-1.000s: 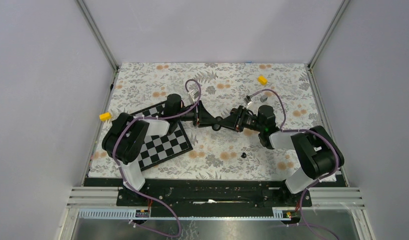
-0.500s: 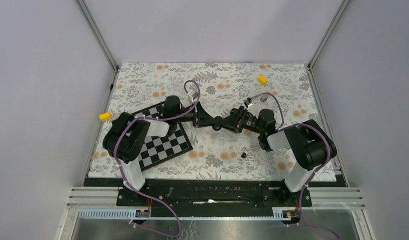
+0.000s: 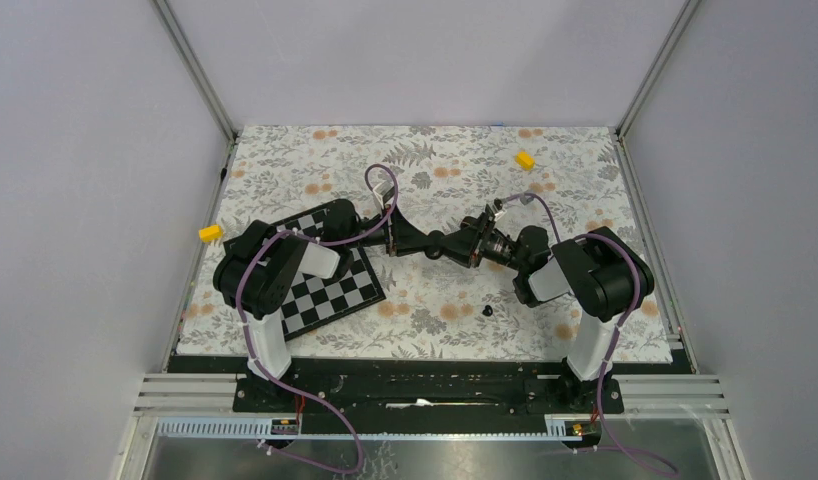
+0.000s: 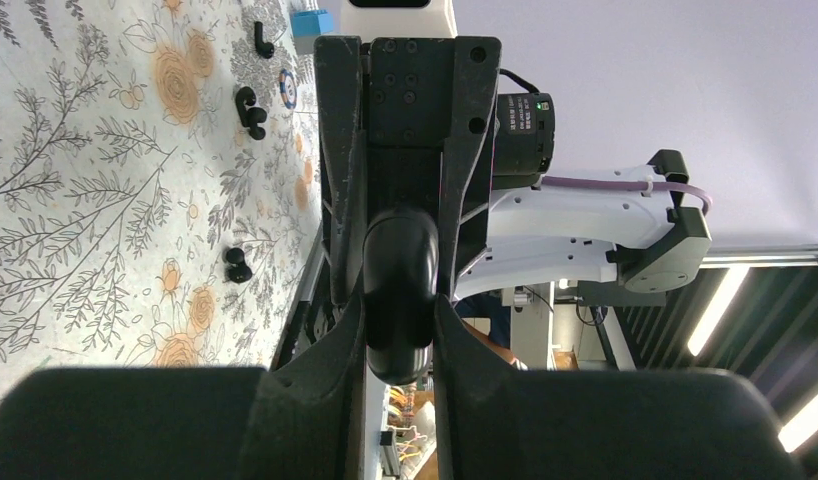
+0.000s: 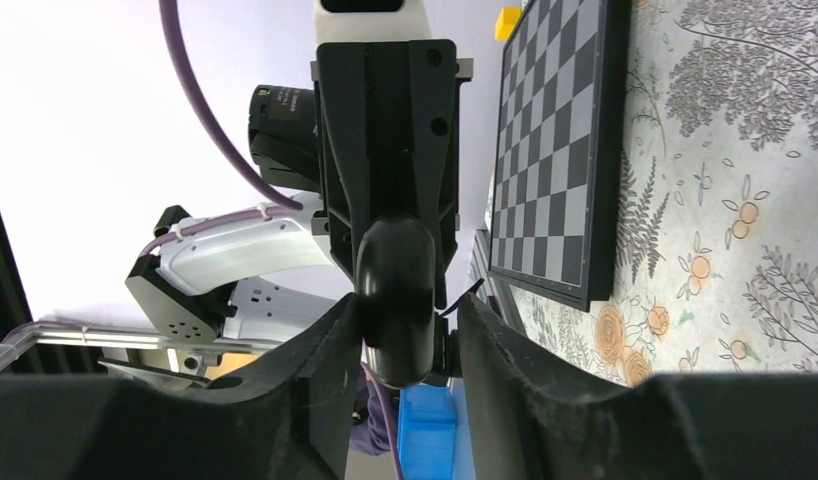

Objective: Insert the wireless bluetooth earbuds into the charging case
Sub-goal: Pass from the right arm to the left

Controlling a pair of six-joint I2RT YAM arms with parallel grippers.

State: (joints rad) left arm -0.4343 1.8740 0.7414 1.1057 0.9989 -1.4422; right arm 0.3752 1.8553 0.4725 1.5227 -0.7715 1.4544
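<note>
Left wrist view: the left gripper (image 4: 398,320) is clamped on the small black pebble-shaped charging case (image 4: 400,260) in mid-air. The right gripper (image 5: 405,320) stands parted around it, a gap showing. A tiny black earbud (image 3: 488,311) lies on the floral tablecloth (image 3: 435,160) below. Held by one pinch only, the smooth case could twist or slip out.

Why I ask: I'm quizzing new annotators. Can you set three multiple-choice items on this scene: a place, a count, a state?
1. Where does the checkerboard lie?
A) far right corner
B) left side, by the left arm
C) beside the right arm's base
2. How many yellow blocks show from above?
A) two
B) none
C) four
3. The left tool is:
A) open, empty
B) out of view
C) shut on the charging case
Answers: B, it lies beside that arm; A, one at the left edge, one far right; C, its wrist view shows it clamping the case.
</note>
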